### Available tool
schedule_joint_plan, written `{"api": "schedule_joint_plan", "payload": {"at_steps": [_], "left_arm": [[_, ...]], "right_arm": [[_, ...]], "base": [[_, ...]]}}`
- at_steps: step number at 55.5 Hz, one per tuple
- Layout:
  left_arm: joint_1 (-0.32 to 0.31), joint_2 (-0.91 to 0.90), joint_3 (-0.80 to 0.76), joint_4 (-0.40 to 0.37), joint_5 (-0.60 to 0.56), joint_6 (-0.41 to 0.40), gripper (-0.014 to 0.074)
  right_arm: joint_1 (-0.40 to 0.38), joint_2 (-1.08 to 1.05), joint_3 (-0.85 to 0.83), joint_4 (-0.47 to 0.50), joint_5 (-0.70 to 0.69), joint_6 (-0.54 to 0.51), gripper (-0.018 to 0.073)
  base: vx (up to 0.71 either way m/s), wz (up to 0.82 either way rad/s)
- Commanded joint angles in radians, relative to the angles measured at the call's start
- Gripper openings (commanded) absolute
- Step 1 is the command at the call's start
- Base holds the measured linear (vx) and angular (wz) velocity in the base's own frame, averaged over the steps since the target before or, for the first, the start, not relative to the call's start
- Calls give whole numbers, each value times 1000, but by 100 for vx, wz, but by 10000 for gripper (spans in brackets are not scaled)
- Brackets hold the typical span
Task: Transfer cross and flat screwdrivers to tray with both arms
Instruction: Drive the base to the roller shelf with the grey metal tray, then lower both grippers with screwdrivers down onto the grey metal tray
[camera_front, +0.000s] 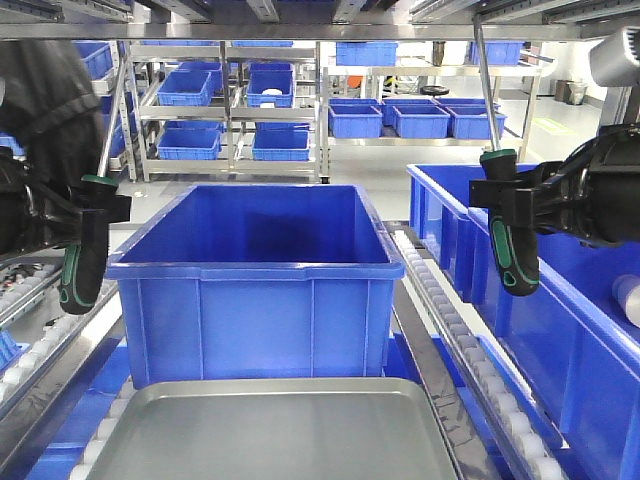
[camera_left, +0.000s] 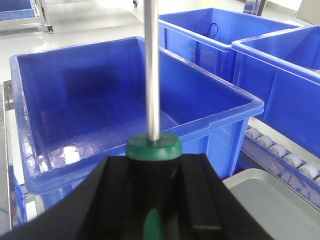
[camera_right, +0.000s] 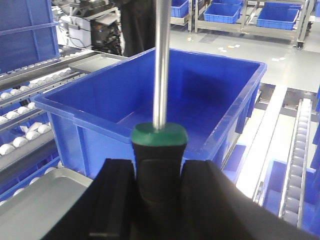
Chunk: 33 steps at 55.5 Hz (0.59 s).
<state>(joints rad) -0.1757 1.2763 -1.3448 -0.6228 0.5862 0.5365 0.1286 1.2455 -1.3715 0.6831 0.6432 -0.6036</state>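
A roller conveyor (camera_front: 452, 322) runs away from the camera in parallel lanes, inside a workshop with a pale grey floor (camera_front: 370, 165). Steel shelving (camera_front: 228, 105) at the back is stacked with small blue crates.

The tray (camera_front: 270, 432) lies flat on the middle lane at the conveyor's near end. Its far rim sits just in front of a deep blue bin (camera_front: 255, 305). More blue bins (camera_front: 580, 330) line the lane on the right.

Neither screwdriver touches the conveyor or the tray; both hang in the air.

The left tool (camera_front: 97, 207) is clamped around the top of the handle of the left screwdriver (camera_front: 80, 268), beside the bin's left wall. The handle points down and the steel shaft rises nearly vertical, its top leaning slightly towards the bin.

The right tool (camera_front: 500, 193) grips the right screwdriver (camera_front: 514, 258) the same way, above the lane to the right of the bin. Its long axis is also almost upright, handle down, with the shaft leaning slightly inward.

The tips are too small to tell cross from flat.
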Motion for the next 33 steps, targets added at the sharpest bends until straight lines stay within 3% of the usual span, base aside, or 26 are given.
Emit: {"api": "schedule_joint_plan", "payload": {"at_steps": [1, 12, 25, 33], "left_arm": [[-4, -35, -37, -38, -73, -7, 3], [-4, -26, -37, -38, -80, -7, 3], [-4, -7, -37, -42, -66, -14, 3], [-4, 78, -37, -52, 114, -104, 3]], "right_arm": [[-2, -26, -36, 54, -76, -5, -7], [-2, 0, -36, 144, -70, -5, -7], [19, 88, -36, 156, 14, -5, -7], [119, 173, -36, 107, 32, 43, -7]], "base": [[0, 0], [0, 0], [0, 0], [0, 0]]}}
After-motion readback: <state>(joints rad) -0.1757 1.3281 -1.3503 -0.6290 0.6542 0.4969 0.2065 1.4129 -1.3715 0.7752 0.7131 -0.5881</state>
